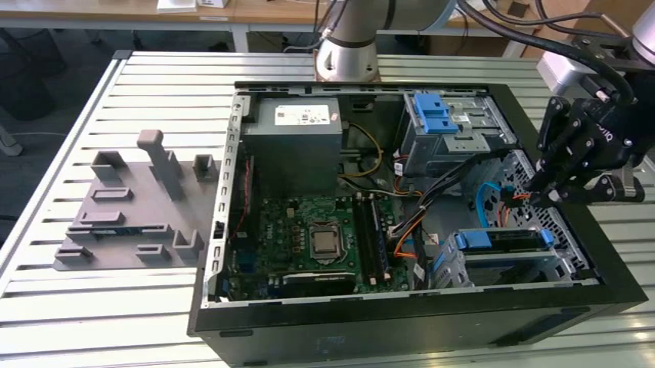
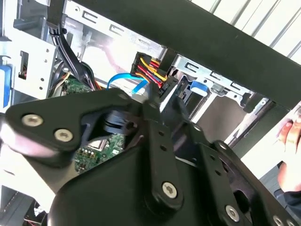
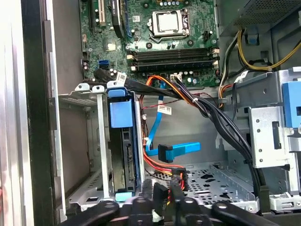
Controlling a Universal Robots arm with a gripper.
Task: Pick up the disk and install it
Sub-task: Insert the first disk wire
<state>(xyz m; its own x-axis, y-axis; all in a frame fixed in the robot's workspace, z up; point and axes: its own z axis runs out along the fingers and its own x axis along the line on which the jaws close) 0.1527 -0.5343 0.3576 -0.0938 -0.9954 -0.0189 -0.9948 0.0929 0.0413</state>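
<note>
Everything sits on a pale slatted metal table [image 1: 61,307], with grooves running side to side across the whole top. Behind it there's a wooden desk [image 1: 256,11] on light grey legs, and a dark floor [image 1: 72,61] underneath. The lighting's bright and pretty even, with soft glare on the slats.

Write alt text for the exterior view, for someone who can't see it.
A black gripper hangs over the exterior view's right side of an open computer case on a slatted metal table. The disk, blue-railed, sits in a drive bay near it; a grey fixture lies at the exterior view's left.
</note>
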